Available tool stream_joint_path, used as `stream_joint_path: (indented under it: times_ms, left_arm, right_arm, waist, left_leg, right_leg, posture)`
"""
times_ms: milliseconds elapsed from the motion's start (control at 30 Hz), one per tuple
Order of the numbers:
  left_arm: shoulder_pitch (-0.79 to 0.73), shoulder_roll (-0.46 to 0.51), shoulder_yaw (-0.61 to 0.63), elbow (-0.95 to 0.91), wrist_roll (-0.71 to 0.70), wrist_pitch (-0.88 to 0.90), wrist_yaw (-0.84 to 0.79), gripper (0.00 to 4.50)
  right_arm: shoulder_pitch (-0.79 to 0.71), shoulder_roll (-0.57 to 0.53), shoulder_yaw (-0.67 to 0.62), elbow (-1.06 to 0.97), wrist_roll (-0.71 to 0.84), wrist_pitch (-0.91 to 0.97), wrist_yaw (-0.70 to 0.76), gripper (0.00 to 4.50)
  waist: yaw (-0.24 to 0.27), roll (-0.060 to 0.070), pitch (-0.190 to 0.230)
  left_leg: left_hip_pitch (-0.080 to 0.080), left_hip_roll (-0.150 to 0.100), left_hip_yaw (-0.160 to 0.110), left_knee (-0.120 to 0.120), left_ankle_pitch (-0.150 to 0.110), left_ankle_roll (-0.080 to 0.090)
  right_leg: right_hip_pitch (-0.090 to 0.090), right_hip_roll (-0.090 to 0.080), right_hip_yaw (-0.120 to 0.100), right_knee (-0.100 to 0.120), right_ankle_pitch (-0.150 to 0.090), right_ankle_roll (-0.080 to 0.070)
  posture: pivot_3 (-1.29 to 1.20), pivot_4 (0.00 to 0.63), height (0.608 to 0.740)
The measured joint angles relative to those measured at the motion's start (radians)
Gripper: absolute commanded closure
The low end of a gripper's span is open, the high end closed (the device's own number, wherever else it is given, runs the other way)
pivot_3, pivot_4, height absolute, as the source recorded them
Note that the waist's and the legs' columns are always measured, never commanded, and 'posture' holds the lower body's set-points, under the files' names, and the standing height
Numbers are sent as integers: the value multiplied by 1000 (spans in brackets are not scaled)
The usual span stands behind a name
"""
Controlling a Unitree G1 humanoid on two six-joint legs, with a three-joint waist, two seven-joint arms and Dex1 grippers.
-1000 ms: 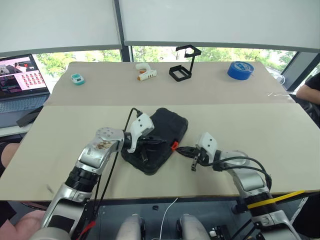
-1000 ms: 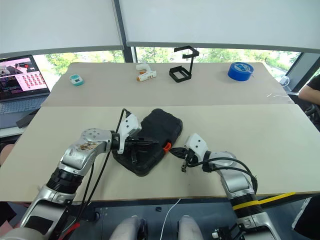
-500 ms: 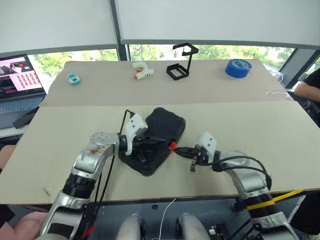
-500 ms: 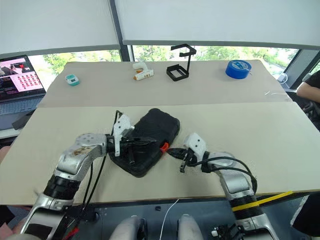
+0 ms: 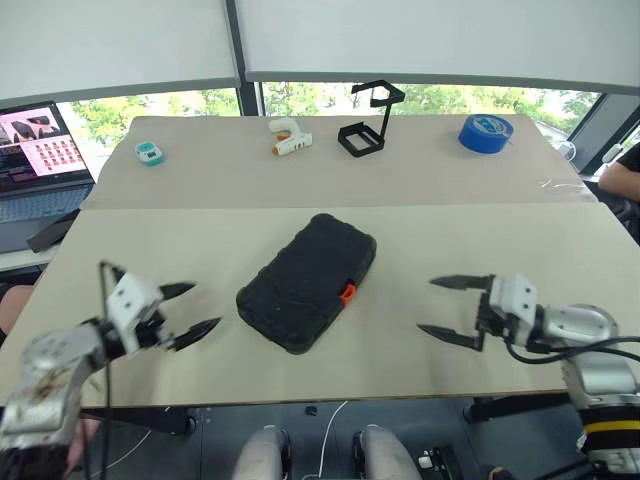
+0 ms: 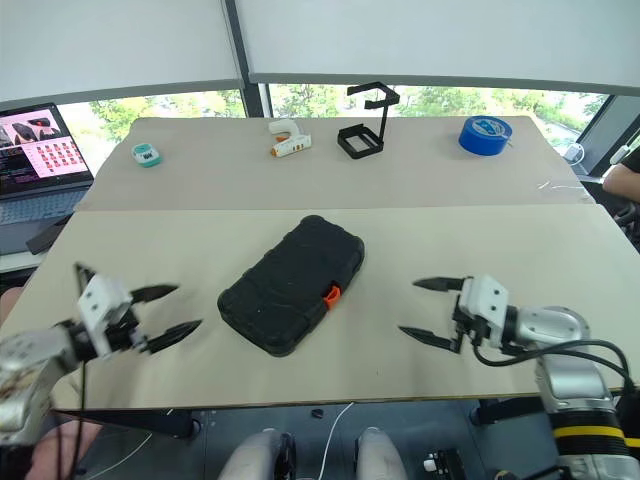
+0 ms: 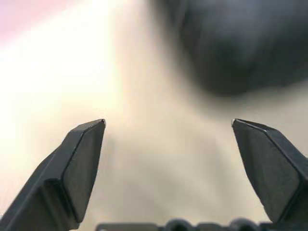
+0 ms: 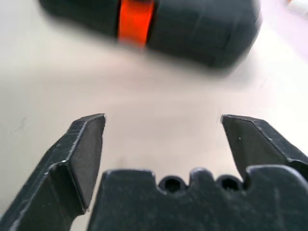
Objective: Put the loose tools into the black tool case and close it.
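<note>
My black tool case [image 5: 307, 282] lies shut mid-bench [image 5: 500, 240], its orange latch [image 5: 347, 294] on the near right edge and no loose tools left in sight, so the job looks finished. Its long axis runs diagonally, near-left to far-right. My left tool [image 5: 190, 312] and right tool [image 5: 452, 307] hang released, flanking it, well apart.

Both eye views look down from above the black tool case [image 5: 307, 280]; both wrist views face it low over the worktop [image 5: 480, 240].
</note>
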Motion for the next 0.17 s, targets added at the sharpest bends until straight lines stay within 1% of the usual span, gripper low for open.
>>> stream_joint_path:
  times_ms: [67,133,167]
  left_arm:
    - [29,-5,3,1,7,-54,5,55]
    - [34,-6,5,-4,8,-82,14,55]
    - [34,-6,6,-7,7,-91,19,55]
  right_arm:
    - [-11,9,-1,19,0,-20,-1,113]
    - [-26,19,0,26,0,-32,-1,113]
    - [-32,21,0,31,0,-38,-2,113]
  waist:
    - [5,-1,1]
    - [9,-1,1]
    - [10,-1,1]
  left_leg:
    - [-1,1,0,0,1,-1]
    - [-1,1,0,0,-4,-9]
    - [-1,1,0,0,-4,-10]
  right_leg:
    - [0,-4,-2,0,-1,-2]
    - [0,-8,-3,0,-1,-2]
    - [0,-10,-4,0,-1,-2]
  posture:
    - [0,150,740]
    - [0,150,740]
    - [0,150,740]
